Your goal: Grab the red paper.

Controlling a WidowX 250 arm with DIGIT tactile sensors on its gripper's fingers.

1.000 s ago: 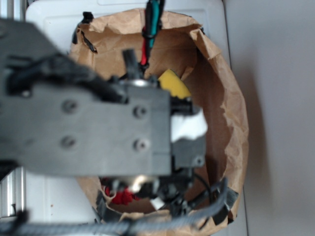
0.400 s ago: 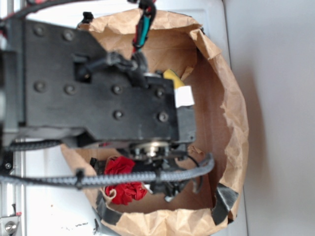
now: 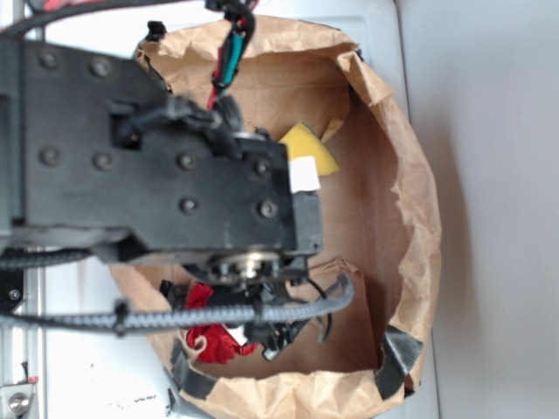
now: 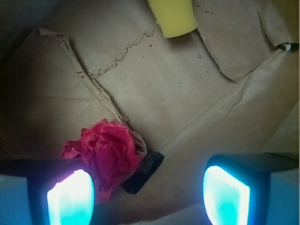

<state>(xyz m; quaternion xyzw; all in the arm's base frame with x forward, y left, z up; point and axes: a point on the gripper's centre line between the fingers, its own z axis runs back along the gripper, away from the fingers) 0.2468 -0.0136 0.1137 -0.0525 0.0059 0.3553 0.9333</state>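
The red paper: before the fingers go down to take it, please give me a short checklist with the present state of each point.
1. Target in view: ok. The red paper lies on the floor of the brown bag.
2. Gripper open: ok. The two fingers stand wide apart with nothing between them.
3. Centred over the target: not ok. The paper sits beside the left-of-image finger, not midway.
4. Contact made: cannot tell. The finger overlaps the paper's edge in the wrist view.
5. Clutter nearby: not ok. A black scrap touches the paper.
6. Yellow sponge out of the way: ok, far across the bag.
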